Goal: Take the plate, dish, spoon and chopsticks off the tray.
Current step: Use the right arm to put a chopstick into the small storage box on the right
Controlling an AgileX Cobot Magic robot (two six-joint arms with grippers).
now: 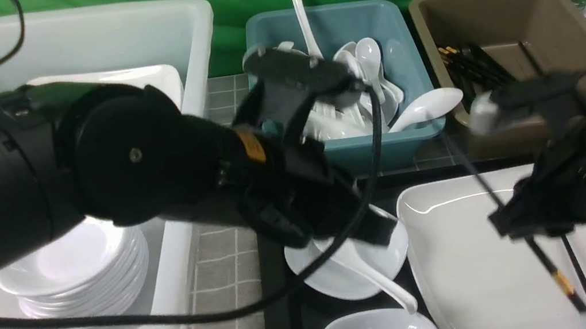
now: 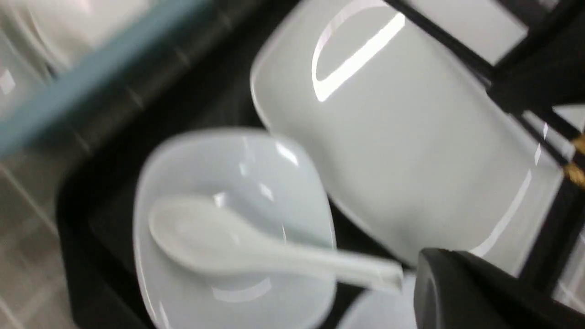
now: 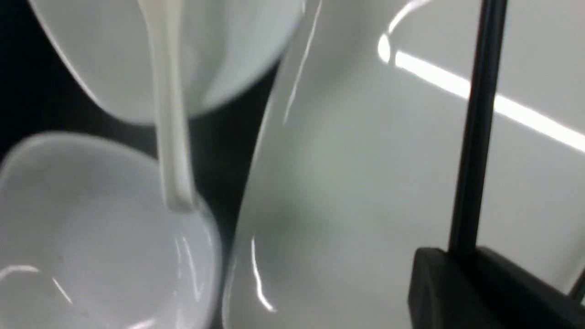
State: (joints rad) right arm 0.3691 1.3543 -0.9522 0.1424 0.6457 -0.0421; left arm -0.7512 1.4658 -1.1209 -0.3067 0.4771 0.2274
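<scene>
OK, front view: right gripper (image 1: 517,227), mid-right of frame, is pinching a chopstick (image 1: 556,276) near mid-length above the plate (image 1: 458,256). Its long axis runs upper left to lower right, gold band at the low end. A second thin black stick shows just right of it; we can't tell if it's clamped too. The brown tub (image 1: 537,12) is at upper right, beyond the tray (image 1: 276,306); we judge that's the drop. Left gripper (image 1: 375,227), jaws pressed together with nothing visible in them, hovers over the dish (image 1: 315,277) holding the spoon (image 1: 374,280), handle pointing lower right. Left wrist view: spoon (image 2: 256,256) lies in the dish (image 2: 205,155), handle end near our black finger (image 2: 457,292). Right wrist view: one stick (image 3: 475,137) rises out of the finger (image 3: 457,288), plate (image 3: 365,183) beneath.
</scene>
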